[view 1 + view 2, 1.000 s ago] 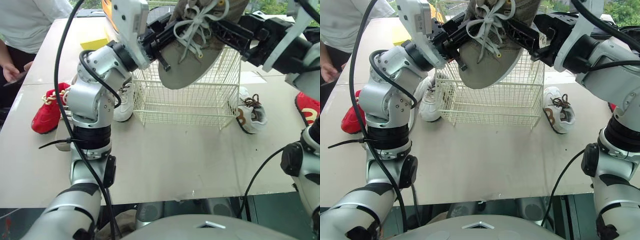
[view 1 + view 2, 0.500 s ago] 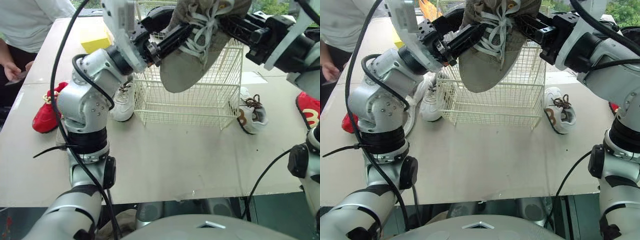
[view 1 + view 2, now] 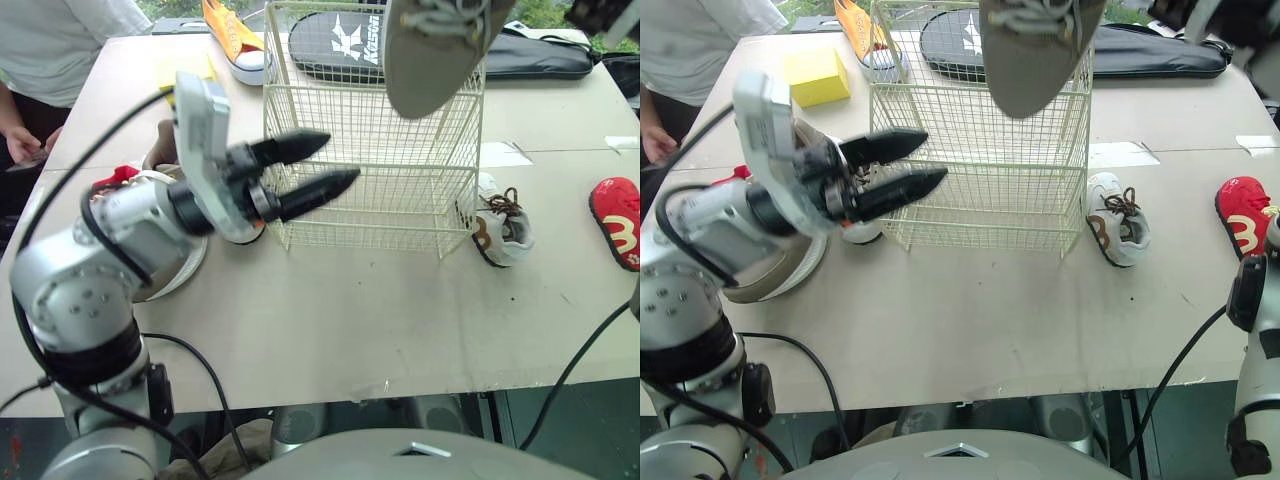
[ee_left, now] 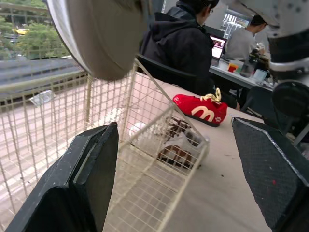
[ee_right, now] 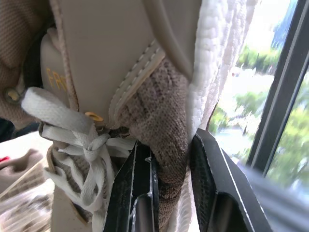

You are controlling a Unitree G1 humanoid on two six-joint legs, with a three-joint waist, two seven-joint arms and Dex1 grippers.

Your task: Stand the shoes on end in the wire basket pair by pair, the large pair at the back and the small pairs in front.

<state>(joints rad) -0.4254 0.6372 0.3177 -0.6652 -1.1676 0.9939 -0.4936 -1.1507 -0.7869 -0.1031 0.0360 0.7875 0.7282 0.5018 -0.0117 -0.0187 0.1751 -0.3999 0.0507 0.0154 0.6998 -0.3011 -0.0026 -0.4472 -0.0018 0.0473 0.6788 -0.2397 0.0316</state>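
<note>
Right wrist view shows the right fingers (image 5: 215,193) clamped on the grey sneaker (image 3: 435,50), held above the wire basket (image 3: 370,170) on the table (image 3: 380,320); the left fingers (image 3: 318,188) are spread apart near its front-left corner.

grey shoe (image 3: 432,60) upper cropped, orange shoe (image 3: 232,35) partly cropped

yellow block (image 3: 818,76) back left | black bag (image 3: 1160,50) at back | person (image 3: 680,40) at left edge of table (image 3: 990,300)

Perhaps "Kason" on black bag (image 3: 540,57)
</note>
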